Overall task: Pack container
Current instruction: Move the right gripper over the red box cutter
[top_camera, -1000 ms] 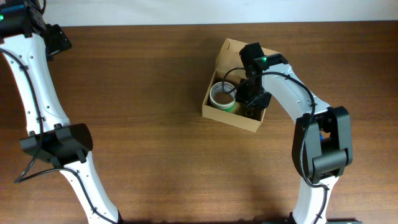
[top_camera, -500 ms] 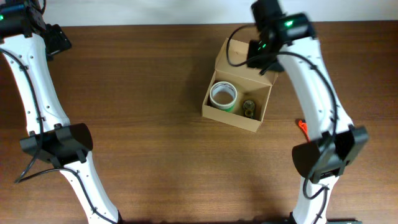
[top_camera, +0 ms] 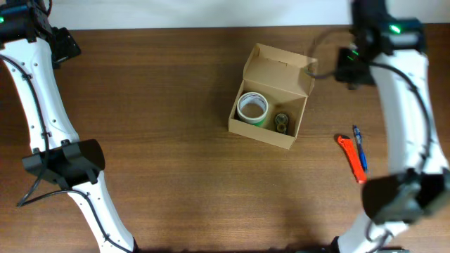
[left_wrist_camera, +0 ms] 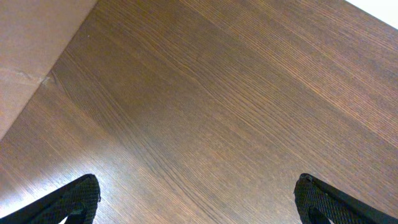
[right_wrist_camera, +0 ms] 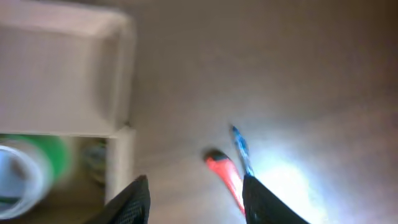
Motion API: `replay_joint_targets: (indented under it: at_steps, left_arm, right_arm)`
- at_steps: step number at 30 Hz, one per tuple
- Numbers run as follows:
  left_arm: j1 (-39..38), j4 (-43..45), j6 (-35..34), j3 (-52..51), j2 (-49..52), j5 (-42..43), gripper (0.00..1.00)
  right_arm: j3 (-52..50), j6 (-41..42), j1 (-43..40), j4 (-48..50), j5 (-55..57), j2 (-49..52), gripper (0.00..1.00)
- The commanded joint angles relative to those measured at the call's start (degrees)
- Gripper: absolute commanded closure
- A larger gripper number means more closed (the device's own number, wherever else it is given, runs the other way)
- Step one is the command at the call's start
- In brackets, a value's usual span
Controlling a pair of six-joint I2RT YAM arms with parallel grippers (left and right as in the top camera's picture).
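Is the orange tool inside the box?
No, the orange tool lies on the table, right of the box, beside a blue pen.

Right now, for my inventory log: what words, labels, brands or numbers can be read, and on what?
No text can be read anywhere.
Plain brown cardboard box: no print shows.
White-and-green tape roll and small dark round item inside it: too small to tell.
Blue pen and orange tool on the table: too small; blurred in the right wrist view.
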Motion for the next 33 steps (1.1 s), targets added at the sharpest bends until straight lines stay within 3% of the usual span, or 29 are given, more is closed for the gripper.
replay_joint_targets:
  at_steps: [1,7,13,24,33]
  left_arm:
    - [0.31,0.04,0.46,-0.22,0.31,0.28,0.00]
    - [0.31,0.04,0.46,-0.22,0.31,0.28,0.00]
    - [0.31,0.04,0.46,-0.22,0.31,0.28,0.00]
    - [0.31,0.04,0.46,-0.22,0.31,0.28,0.00]
    - [0.31,0.04,0.46,-0.22,0.31,0.28,0.00]
  right_arm:
    - [-12.48,-6.40,-6.80,4.37,-4.61,-12.72,0.51]
    - [-34.51,-23.17,-16.39,14.71,-14.08,-27.65,0.35]
    - [-44.39,-29.24,-17.53,18.25,-14.03,-26.43,0.26]
    - [-44.76,-33.70,-16.57,16.85,-14.21,-9.35,0.22]
    - [-44.76,-38.40,-13.18,17.11,-9.60,-4.72,0.21]
